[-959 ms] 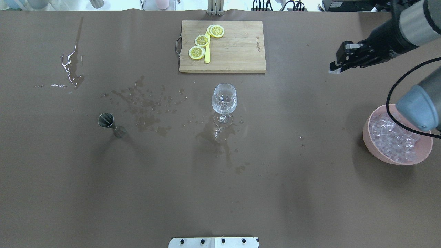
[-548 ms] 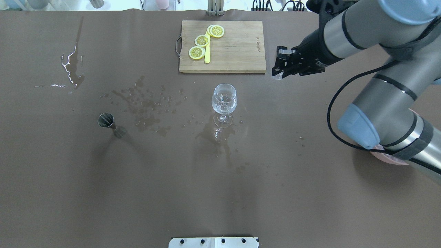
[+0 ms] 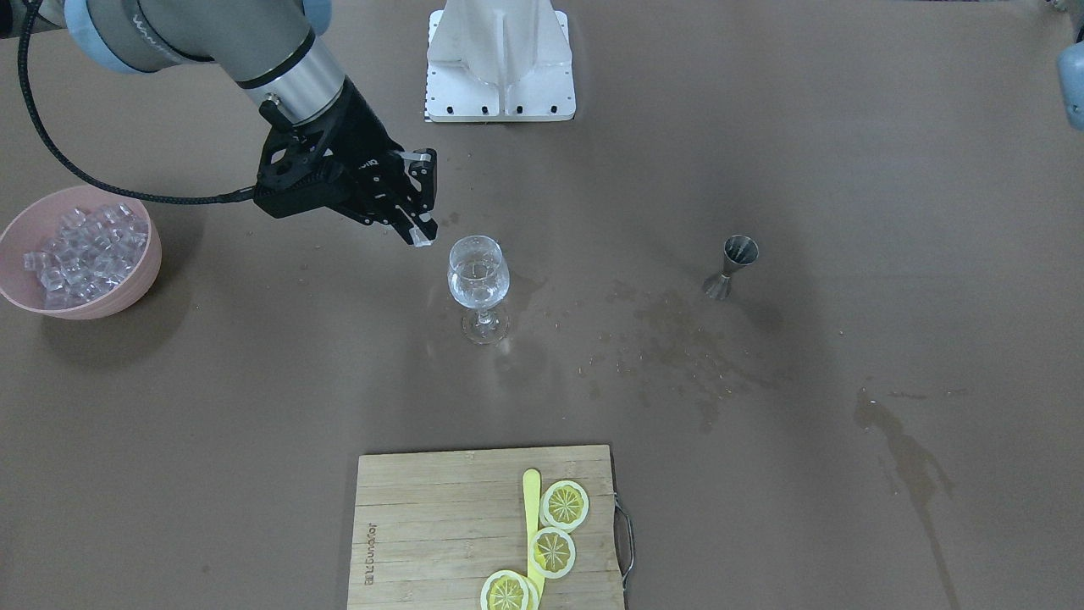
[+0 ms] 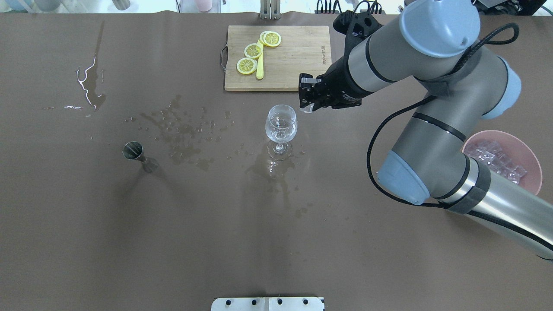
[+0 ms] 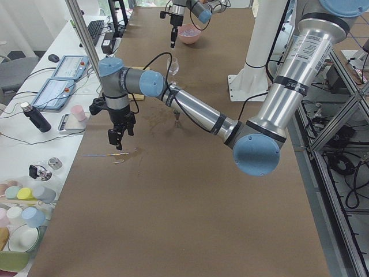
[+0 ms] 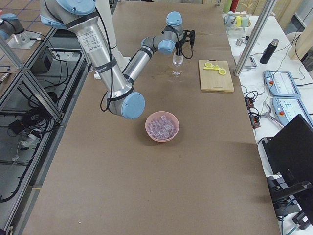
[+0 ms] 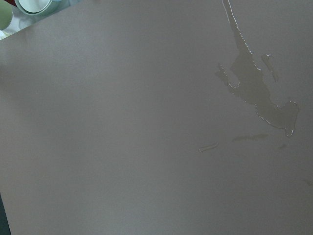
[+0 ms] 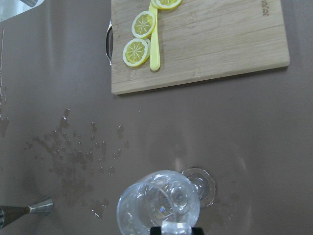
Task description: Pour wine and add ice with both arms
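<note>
Bench [image 4: 389, 259]: we are looking at a wide brown surface that is carrying everything, with dark wet stains [image 4: 185, 134] between the jigger and the glass.
Right arm [image 4: 436, 142]: it is reaching across to the middle of the bench.
Left arm [image 5: 196, 112]: it is hanging over the far left end of the bench, well apart from the glass.
Cutting board [image 4: 293, 60]: it is lying beyond the glass and bearing lemon slices [image 4: 253, 50].
Pink bowl [image 3: 110, 301]: it is standing at the robot's right, well apart from the glass.
Ice [image 3: 76, 246]: a heap of clear cubes is filling the bowl.
Wine glass [image 3: 478, 280]: it is standing upright.
Right gripper [image 3: 423, 230]: it is pinching one ice cube [image 8: 176, 228] between nearly closed fingers, just beside the rim of the glass and slightly higher.
Left gripper [image 5: 118, 138]: it is pointing down; it is open, but we cannot tell how far.
Jigger [image 4: 139, 156]: it is standing upright on the robot's left.
Wine [image 3: 477, 292]: a little clear liquid seems to be sitting in the glass.
</note>
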`<control>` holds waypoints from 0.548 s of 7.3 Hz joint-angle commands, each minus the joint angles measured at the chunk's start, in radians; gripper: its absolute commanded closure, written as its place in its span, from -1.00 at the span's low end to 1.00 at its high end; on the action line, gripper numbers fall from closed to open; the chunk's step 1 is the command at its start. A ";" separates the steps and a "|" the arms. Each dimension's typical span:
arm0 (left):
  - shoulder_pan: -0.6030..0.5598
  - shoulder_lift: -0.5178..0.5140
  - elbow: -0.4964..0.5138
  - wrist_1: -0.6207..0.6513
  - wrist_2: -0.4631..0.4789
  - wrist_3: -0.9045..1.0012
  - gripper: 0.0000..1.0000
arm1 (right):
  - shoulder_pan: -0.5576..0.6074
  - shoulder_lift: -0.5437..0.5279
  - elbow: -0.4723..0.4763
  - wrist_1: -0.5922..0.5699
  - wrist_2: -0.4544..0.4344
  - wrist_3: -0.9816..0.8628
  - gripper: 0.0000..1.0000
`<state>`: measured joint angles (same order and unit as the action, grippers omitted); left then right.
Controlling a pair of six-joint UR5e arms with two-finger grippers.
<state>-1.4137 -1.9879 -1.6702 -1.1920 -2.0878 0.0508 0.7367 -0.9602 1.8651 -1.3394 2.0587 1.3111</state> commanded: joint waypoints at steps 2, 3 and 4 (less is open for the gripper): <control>-0.001 0.000 0.001 0.000 0.000 0.000 -0.96 | -0.066 0.035 -0.023 -0.001 -0.070 0.010 1.00; -0.004 0.000 0.001 0.000 0.000 0.000 -0.96 | -0.066 0.044 -0.023 -0.003 -0.074 0.010 1.00; -0.004 0.000 0.001 0.000 0.000 0.000 -0.96 | -0.066 0.044 -0.024 -0.003 -0.075 0.008 1.00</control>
<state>-1.4164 -1.9881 -1.6690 -1.1919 -2.0877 0.0506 0.6734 -0.9200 1.8428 -1.3417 1.9890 1.3203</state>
